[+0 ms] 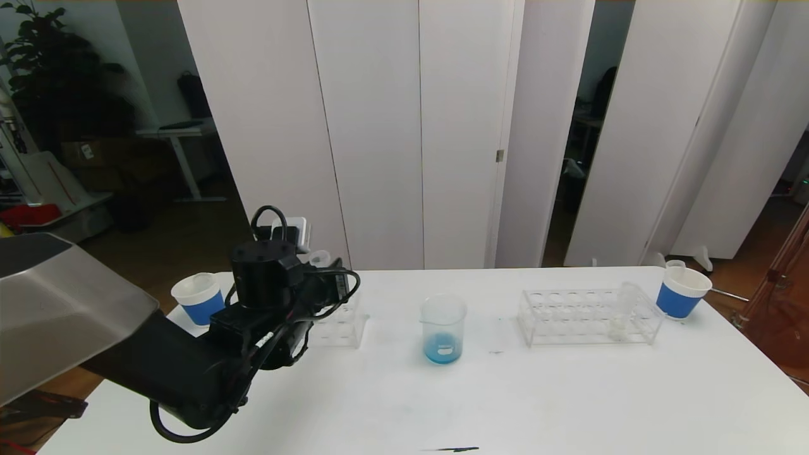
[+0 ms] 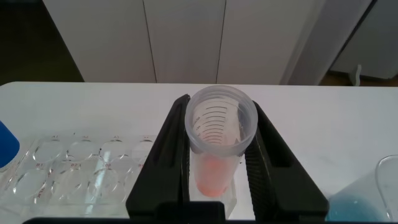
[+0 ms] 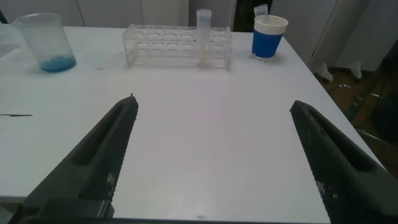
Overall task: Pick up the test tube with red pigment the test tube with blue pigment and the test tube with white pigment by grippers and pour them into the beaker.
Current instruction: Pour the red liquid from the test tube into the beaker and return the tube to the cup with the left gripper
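My left gripper [image 2: 221, 107] is shut on the test tube with red pigment [image 2: 214, 162], a clear marked tube with pale red liquid at its bottom, held upright. The tube's lower end is at the end of the left clear rack [image 2: 74, 174]; I cannot tell whether it is clear of the rack. In the head view its rim [image 1: 319, 257] shows above the left gripper [image 1: 325, 278]. The beaker [image 1: 443, 328] stands mid-table with blue liquid in its bottom. The test tube with white pigment [image 1: 622, 309] stands in the right rack [image 1: 569, 316]. The test tube with blue pigment is out of view. My right gripper [image 3: 212, 102] is open, above bare table.
A blue-banded paper cup [image 1: 198, 297] stands left of the left rack [image 1: 341, 325]. Another cup [image 1: 681, 291] sits at the far right beside the right rack. A small dark mark [image 1: 455, 449] lies near the table's front edge.
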`<action>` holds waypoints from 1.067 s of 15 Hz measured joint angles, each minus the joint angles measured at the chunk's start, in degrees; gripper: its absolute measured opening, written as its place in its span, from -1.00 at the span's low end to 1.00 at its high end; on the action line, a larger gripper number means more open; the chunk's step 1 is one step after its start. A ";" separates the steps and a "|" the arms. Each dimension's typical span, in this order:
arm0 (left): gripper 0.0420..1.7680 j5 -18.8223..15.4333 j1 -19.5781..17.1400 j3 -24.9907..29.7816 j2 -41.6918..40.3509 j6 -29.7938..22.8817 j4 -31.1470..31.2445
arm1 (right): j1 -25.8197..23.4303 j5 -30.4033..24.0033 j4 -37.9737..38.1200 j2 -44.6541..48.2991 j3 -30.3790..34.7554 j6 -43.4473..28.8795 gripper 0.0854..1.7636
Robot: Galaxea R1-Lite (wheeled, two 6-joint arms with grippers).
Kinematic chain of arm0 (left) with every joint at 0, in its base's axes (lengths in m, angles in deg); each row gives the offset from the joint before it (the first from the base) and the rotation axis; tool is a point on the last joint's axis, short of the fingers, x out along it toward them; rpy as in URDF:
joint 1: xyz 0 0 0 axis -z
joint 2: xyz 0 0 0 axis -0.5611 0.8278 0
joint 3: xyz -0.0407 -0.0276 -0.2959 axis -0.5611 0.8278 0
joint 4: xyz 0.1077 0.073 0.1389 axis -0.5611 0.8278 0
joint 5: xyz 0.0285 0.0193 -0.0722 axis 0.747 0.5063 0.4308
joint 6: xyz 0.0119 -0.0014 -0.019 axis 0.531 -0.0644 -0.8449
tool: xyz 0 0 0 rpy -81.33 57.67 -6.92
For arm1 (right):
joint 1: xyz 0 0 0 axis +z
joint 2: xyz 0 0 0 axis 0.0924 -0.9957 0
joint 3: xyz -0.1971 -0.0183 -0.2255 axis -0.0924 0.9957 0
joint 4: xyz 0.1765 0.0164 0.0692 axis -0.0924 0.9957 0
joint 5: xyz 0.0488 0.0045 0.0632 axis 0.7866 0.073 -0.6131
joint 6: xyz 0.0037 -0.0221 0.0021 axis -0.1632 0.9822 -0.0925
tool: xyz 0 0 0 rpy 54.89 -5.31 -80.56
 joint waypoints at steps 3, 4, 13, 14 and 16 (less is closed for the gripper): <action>-0.36 -1.57 0.35 -1.27 -5.39 1.94 6.28 | 0.00 -0.02 0.00 0.00 0.00 -0.02 0.98; -0.36 -3.51 0.39 -1.97 -7.42 2.40 8.79 | 0.00 -0.02 0.00 0.00 0.00 0.02 0.98; -0.36 -35.55 -0.68 -7.88 -17.37 8.97 19.79 | 0.00 -0.02 0.00 0.00 0.00 0.02 0.98; -0.36 -37.60 -0.74 -8.48 -17.18 12.89 19.61 | 0.00 0.00 -0.02 0.00 0.00 0.00 0.98; -0.36 -43.11 -0.77 -9.97 -15.69 19.76 18.98 | 0.00 -0.02 -0.02 0.00 0.00 0.02 0.98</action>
